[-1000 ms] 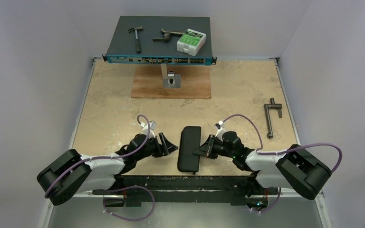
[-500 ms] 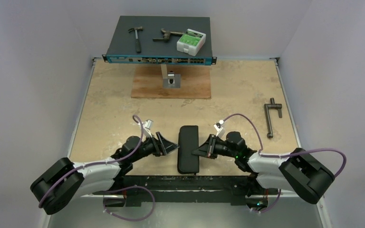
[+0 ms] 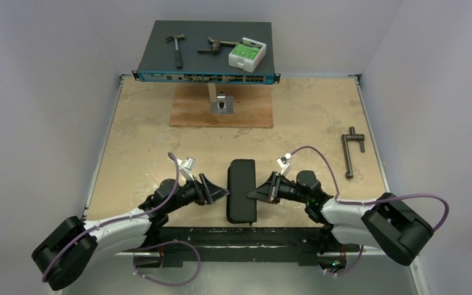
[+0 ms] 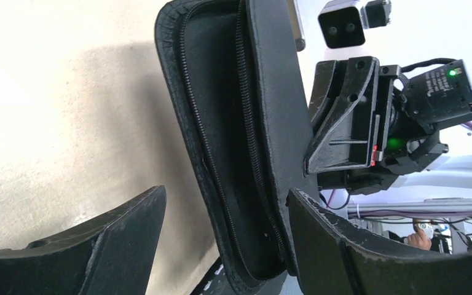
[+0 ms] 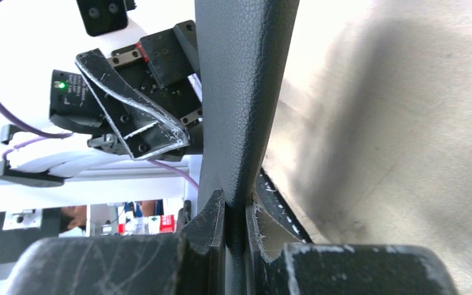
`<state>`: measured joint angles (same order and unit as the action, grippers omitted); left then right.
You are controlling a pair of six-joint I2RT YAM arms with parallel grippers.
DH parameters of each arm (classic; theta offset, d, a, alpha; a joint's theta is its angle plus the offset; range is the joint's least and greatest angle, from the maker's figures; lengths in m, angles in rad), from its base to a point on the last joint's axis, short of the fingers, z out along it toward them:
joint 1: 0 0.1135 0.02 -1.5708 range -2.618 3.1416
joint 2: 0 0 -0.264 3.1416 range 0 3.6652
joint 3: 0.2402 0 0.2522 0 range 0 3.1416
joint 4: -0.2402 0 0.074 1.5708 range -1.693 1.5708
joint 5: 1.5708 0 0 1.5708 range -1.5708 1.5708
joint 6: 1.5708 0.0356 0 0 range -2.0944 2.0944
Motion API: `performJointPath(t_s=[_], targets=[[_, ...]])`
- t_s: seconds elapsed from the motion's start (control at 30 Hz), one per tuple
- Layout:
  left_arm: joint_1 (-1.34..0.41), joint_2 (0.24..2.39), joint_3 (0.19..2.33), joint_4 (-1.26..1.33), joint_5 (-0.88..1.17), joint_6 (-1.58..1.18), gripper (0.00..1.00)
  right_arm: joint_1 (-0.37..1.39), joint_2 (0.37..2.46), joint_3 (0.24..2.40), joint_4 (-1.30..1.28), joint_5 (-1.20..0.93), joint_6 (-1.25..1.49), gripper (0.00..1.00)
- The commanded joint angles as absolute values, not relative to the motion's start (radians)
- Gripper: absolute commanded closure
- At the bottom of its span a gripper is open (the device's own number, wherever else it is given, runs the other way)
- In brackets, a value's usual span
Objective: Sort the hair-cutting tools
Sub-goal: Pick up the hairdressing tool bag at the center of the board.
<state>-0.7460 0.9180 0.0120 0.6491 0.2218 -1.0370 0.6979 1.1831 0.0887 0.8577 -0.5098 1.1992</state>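
While the black case (image 3: 241, 184) is clamped by the right tool (image 5: 235, 206), its opposite edge is straddled by the left tool (image 4: 227, 195). Those jaws are held apart.

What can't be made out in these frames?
Inside of the case: top view shows only its cover; left wrist view only dark lining.
Whether the left tool touches the case: left wrist view, one finger overlaps its edge.
Label on the box: too small, top view.

Lower centre: case (image 3: 242, 192) held above counter (image 3: 147, 135), between left tool (image 3: 221, 190) and right tool (image 3: 251, 195). Right edge: T-bar (image 3: 350, 152). Top centre: switch unit (image 3: 206, 64) carrying hammer (image 3: 175, 49), box (image 3: 246, 54); board (image 3: 246, 114) below.
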Motion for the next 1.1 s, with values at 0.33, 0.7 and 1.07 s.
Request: performJointPath(t_s=[0.33, 0.7, 1.07], targets=[[-0.738, 0.803, 0.048, 0.736, 0.350, -1.042, 0.24, 0.692, 1.113, 0.147, 0.969, -0.586, 1.230, 1.00], [-0.737, 0.910, 0.051, 0.834, 0.378, -1.074, 0.24, 0.692, 1.042, 0.192, 0.929, -0.606, 1.240, 1.00], [-0.736, 0.703, 0.093, 0.594, 0.359, -1.030, 0.24, 0.692, 0.965, 0.244, 0.819, -0.610, 1.206, 1.00]])
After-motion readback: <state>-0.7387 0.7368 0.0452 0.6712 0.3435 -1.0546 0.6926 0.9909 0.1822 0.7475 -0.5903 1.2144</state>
